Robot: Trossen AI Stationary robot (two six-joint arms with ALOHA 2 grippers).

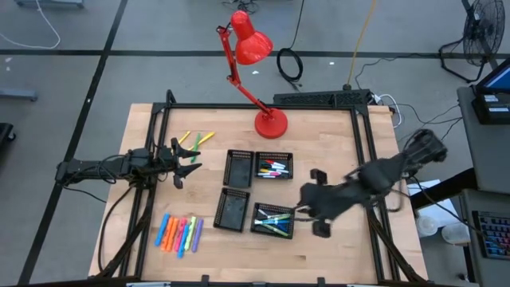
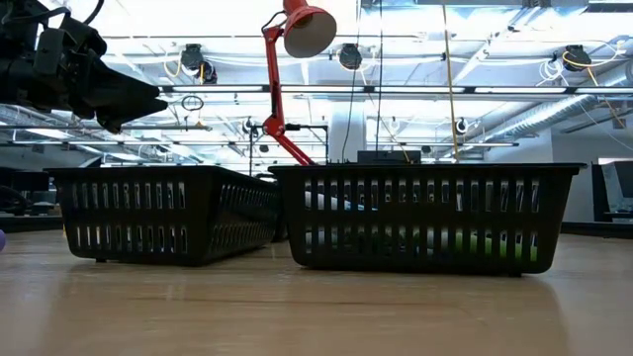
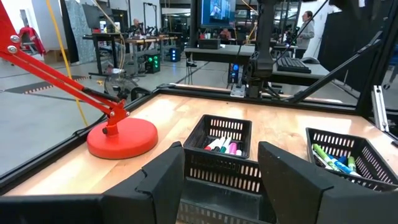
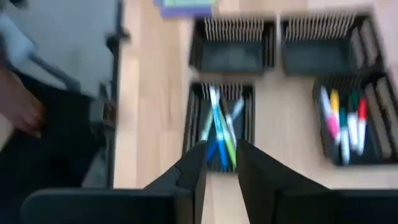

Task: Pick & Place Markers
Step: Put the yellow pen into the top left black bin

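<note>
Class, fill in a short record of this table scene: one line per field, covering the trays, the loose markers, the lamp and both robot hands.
Trays: four black mesh trays in a two-by-two block
Filled trays: the two on the right arm's side hold markers
Empty trays: the two on the left arm's side
Loose markers: neon row near the front edge; a few yellow-green ones by the left hand
Lamp: red desk lamp, base at the table's back
Left hand: open, empty
Right hand: at the front filled tray, slightly parted, nothing seen held

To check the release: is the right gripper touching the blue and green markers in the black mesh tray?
Apart. The right wrist view shows the right gripper empty, markers lying in the tray beyond.
</note>
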